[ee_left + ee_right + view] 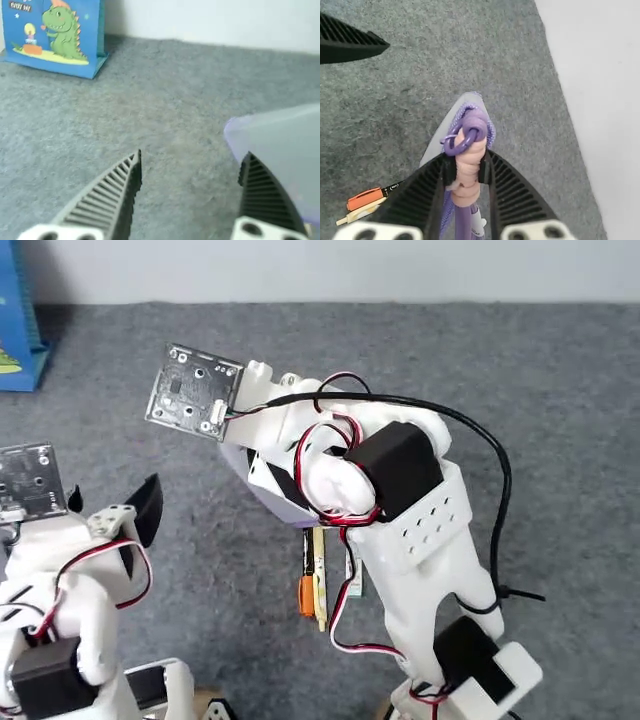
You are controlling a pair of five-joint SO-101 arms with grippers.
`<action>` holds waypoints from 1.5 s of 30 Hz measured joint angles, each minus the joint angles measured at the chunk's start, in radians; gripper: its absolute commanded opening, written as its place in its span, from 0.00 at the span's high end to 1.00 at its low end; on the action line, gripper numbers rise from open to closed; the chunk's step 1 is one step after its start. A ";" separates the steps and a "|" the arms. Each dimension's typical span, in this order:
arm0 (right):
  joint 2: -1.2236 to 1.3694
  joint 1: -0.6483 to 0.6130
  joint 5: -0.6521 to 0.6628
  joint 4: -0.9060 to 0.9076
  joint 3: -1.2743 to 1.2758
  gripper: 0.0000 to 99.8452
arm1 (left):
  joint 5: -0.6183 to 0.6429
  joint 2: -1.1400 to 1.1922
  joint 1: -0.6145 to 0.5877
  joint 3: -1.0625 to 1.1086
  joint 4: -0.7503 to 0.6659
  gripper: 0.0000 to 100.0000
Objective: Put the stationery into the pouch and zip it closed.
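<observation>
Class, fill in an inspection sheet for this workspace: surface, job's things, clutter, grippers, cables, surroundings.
Surface: grey carpet.
Job's things: purple pouch; orange pen and pale yellow pen lying outside it.
Clutter: nothing seen.
Grippers: left gripper, jaws open, empty, near pouch; right gripper, jaws shut on the zip pull.
Cables: black cable and red-white wires along the arms.
Surroundings: blue dinosaur bag, white wall.

Mostly hidden under the right arm [400, 500] in the high view: the pouch [283, 508], only a lilac sliver showing. Half covered by arm and wires [335, 612]: the pens [316, 580], kinds impossible to tell. From the left wrist, pouch blurred and cropped; blue bag [55, 35] cropped too.
</observation>
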 measured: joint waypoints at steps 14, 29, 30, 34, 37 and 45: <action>0.000 -0.002 0.000 0.006 0.000 0.99 | 0.133 -0.003 0.178 -0.084 -0.054 0.70; -0.230 -0.204 -0.037 0.014 0.172 0.99 | 0.137 -0.003 0.183 -0.041 -0.094 0.70; -0.249 -0.207 -0.037 0.014 0.204 0.99 | 0.123 -0.002 0.183 -0.028 -0.089 0.70; -0.302 -0.207 -0.041 0.008 0.321 0.99 | 0.089 -0.011 0.181 -0.020 -0.049 0.70; -0.348 -0.207 -0.043 -0.026 0.416 0.99 | 0.071 -0.025 0.181 -0.020 -0.008 0.70; -0.500 -0.207 -0.043 -0.198 0.694 0.99 | 0.061 -0.229 0.106 -0.021 0.044 0.70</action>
